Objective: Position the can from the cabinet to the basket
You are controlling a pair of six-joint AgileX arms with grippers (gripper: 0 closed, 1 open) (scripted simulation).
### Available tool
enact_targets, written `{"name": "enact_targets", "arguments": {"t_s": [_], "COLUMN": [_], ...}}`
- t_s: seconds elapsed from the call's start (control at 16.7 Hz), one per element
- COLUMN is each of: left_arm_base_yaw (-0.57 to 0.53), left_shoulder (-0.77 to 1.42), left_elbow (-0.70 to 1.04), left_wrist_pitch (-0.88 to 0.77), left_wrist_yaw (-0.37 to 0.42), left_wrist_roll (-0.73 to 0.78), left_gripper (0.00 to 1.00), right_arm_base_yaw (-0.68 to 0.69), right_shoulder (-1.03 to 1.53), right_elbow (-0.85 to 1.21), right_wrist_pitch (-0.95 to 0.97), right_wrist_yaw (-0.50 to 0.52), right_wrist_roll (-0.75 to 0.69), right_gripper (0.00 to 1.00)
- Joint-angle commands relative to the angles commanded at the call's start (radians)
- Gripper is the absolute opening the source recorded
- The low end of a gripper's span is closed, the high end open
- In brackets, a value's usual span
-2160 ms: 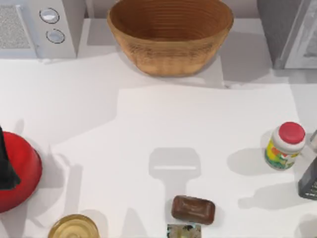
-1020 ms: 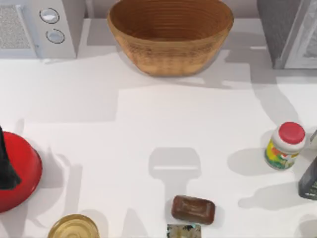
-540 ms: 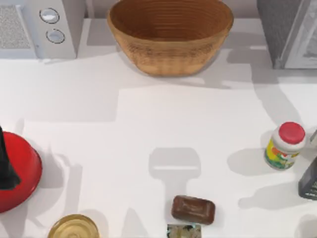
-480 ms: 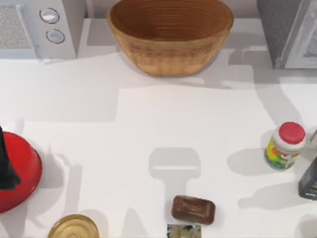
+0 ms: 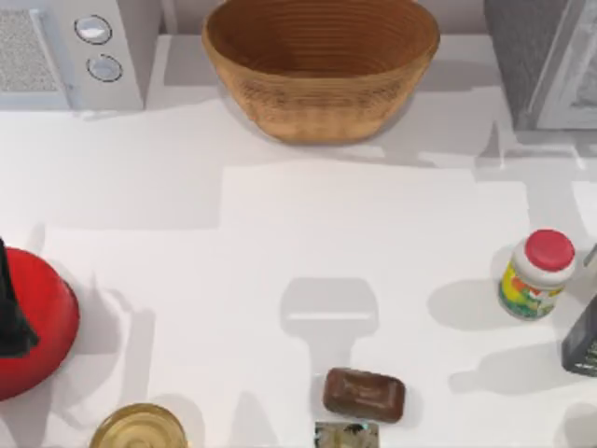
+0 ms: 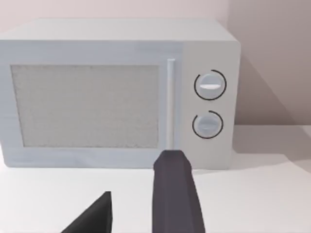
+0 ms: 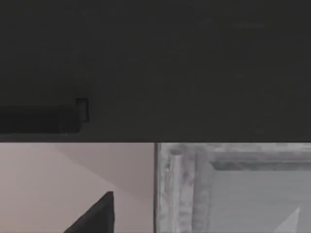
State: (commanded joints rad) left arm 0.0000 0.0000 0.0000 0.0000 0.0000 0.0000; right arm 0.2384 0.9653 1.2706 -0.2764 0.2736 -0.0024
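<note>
Top view: the basket (image 5: 321, 65) sits empty at upper centre of the desk (image 5: 280, 233), ready to receive; the cabinet (image 5: 546, 61) fills the upper right corner, and no can is to be seen, presumably inside. Against the earlier frames, only shadows have shifted.

Left wrist view: the left tool (image 6: 141, 206), fingers spread, faces the microwave (image 6: 116, 92), idle.

Right wrist view: the cabinet's frame looms close; whether the right tool (image 7: 97, 213) is open, I cannot tell.
</note>
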Motion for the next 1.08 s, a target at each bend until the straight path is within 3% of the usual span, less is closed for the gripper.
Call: {"name": "enact_targets", "arguments": {"t_s": [0.66,0.84,1.08], "left_arm_base_yaw": [0.0,0.0,0.0], "left_shoulder": [0.0,0.0,0.0], "left_elbow": [0.0,0.0,0.0], "left_wrist_pitch": [0.0,0.0,0.0], "left_wrist_yaw": [0.0,0.0,0.0], "left_wrist_roll": [0.0,0.0,0.0], "left_gripper": [1.0,1.0,1.0], "right_arm_base_yaw": [-0.189,-0.224,-0.238], "right_shoulder": [-0.771,-0.91,-0.965], "right_elbow": [-1.062,-1.214,-1.271], "right_wrist_pitch": [0.221,0.261,0.277], "right_wrist_yaw": [-0.218,-0.257,-0.274], "right_wrist_roll": [0.002,0.002,0.002], "right_gripper": [1.0,1.0,1.0]}}
